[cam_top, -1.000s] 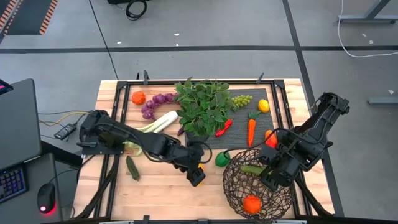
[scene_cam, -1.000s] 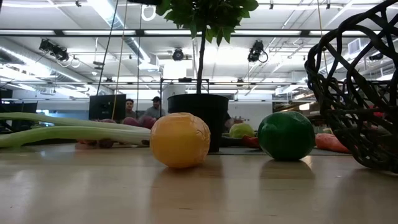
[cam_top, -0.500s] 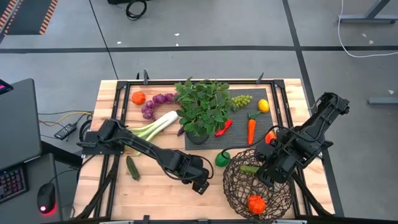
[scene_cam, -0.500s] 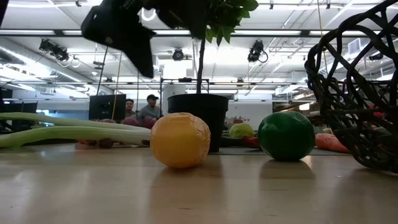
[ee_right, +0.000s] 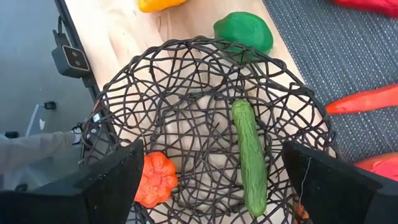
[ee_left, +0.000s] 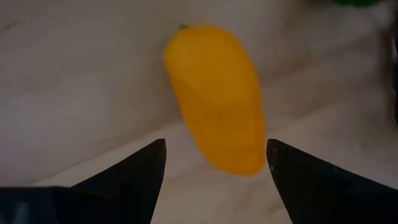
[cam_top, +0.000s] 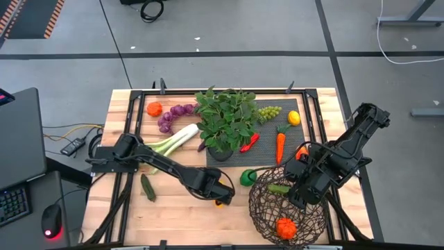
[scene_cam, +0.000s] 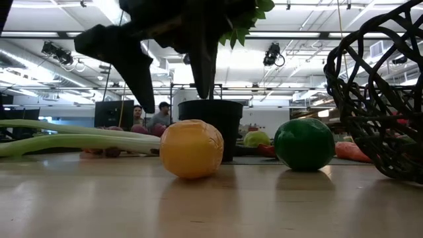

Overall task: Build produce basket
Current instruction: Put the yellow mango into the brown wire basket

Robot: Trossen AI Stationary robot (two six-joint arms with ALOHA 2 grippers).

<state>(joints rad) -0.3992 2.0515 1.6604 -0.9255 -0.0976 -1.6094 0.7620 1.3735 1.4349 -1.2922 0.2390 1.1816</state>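
The left gripper point(ee_left: 214, 163) hangs open directly over the yellow pepper point(ee_left: 216, 96) on the bare wood; beyond it, the lime point(cam_top: 248, 177) sits beside the wire basket point(cam_top: 258, 212), where the open right gripper point(cam_top: 296, 196) hovers above a cucumber point(ee_right: 250, 155) and an orange tomato point(ee_right: 156, 179)

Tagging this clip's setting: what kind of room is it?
Likely a robotics lab or open office: ceiling cameras on overhead trusses, monitors with seated people behind the table, a keyboard and mouse alongside.

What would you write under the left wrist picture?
Left gripper, fingers open, poised over the yellow pepper on the wooden table.
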